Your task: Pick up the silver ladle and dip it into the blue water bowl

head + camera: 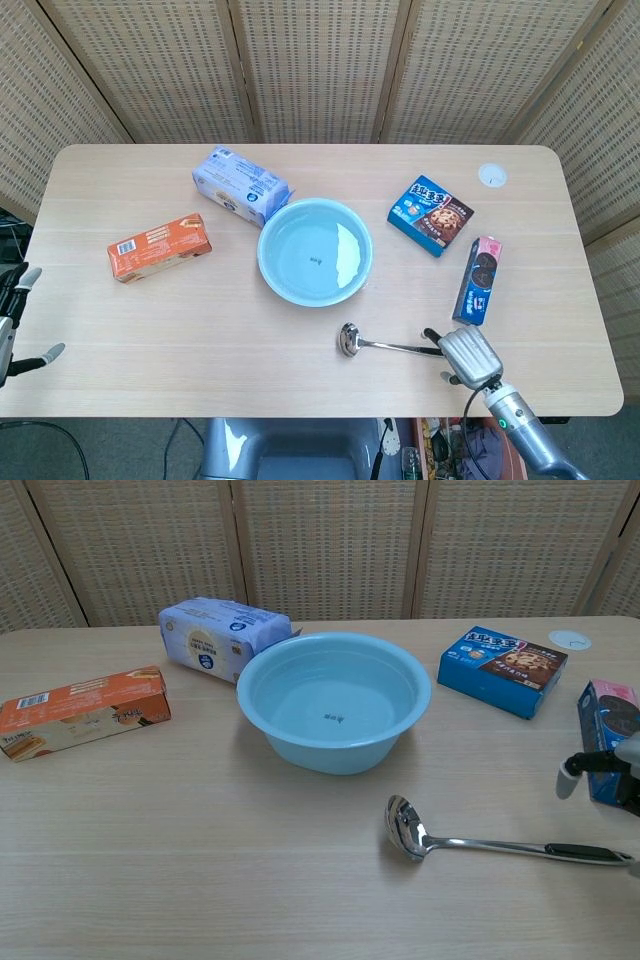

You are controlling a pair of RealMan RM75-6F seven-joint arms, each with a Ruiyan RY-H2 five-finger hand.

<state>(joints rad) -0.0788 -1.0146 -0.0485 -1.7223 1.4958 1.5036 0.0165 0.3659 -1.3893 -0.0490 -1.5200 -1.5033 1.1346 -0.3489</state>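
Now the silver metal ladle with a dark handle end (390,346) lies flat on the light wooden table (250,340), just near of the round light blue water bowl (315,252), with its cup pointing left. The right hand (466,355) hovers over the handle end of the ladle, and its fingers are apart. At the far left edge the left hand (12,322) is beside the table with fingers spread apart, holding nothing.
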